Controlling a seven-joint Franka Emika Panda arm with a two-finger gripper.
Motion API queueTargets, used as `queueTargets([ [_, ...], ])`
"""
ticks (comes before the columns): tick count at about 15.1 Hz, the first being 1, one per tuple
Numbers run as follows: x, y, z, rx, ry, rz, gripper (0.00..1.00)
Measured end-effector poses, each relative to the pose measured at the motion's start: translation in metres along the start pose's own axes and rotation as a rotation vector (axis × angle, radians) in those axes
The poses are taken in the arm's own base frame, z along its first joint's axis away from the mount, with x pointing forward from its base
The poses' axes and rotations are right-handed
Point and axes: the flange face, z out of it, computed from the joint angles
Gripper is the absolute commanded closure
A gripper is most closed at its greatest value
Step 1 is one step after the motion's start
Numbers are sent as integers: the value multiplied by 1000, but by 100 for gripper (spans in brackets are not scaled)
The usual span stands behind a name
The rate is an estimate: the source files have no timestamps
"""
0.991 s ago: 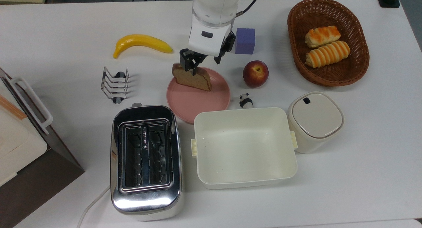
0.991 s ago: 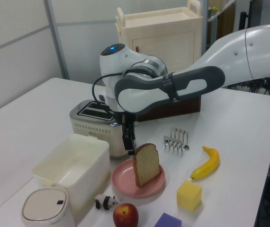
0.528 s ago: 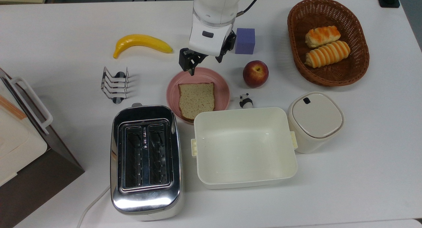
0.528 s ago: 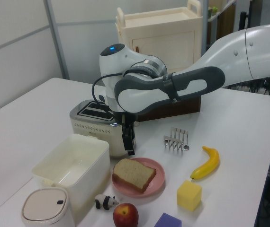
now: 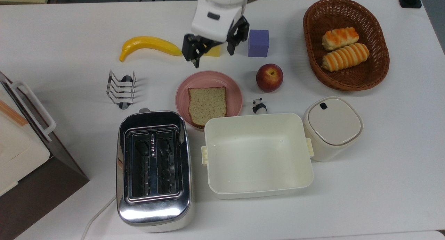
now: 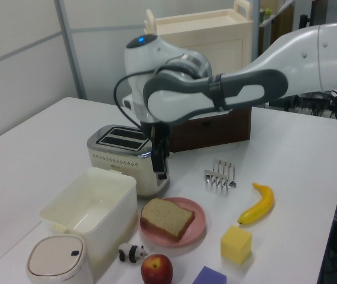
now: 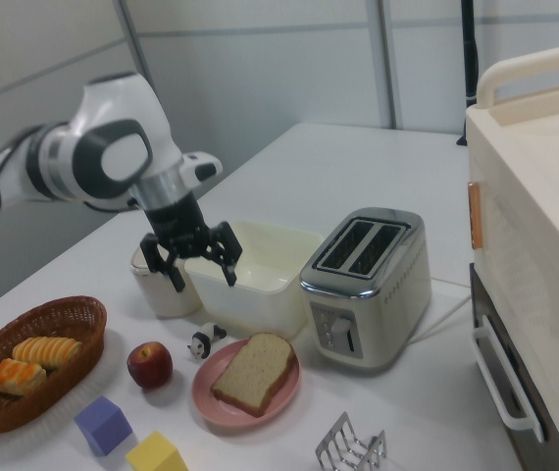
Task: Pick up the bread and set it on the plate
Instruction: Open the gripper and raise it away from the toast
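Note:
The bread [image 5: 207, 104] is a speckled tan slice that lies flat on the pink plate [image 5: 208, 79], covering its nearer half in the top view. My gripper [image 5: 212, 56] hangs open and empty above the table, past the plate's far rim in the top view, apart from the bread. In the left view the bread [image 6: 167, 216] rests on the plate [image 6: 197, 227] with the gripper [image 6: 161, 168] raised above and behind it. The right view shows the gripper [image 7: 204, 281] with fingers spread wide, well above the bread [image 7: 253, 371] and the plate [image 7: 209, 394].
A chrome toaster [image 5: 153, 167] and a cream tub [image 5: 206, 142] stand right next to the plate. An apple [image 5: 269, 76], a panda figure [image 5: 259, 106], a toast rack [image 5: 121, 89], a banana [image 5: 149, 45], a yellow block [image 5: 212, 52] and a purple cube [image 5: 258, 42] ring it.
The bread stood on edge on the plate between the fingers, then fell flat. The open gripper has since risen and drawn back towards the top view's top.

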Motion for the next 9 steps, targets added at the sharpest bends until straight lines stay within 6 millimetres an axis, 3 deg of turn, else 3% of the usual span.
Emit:
queueTargets([
  [6, -42, 23, -84, -37, 100, 72, 0],
  [9, -73, 45, -118, -45, 112, 127, 0],
])
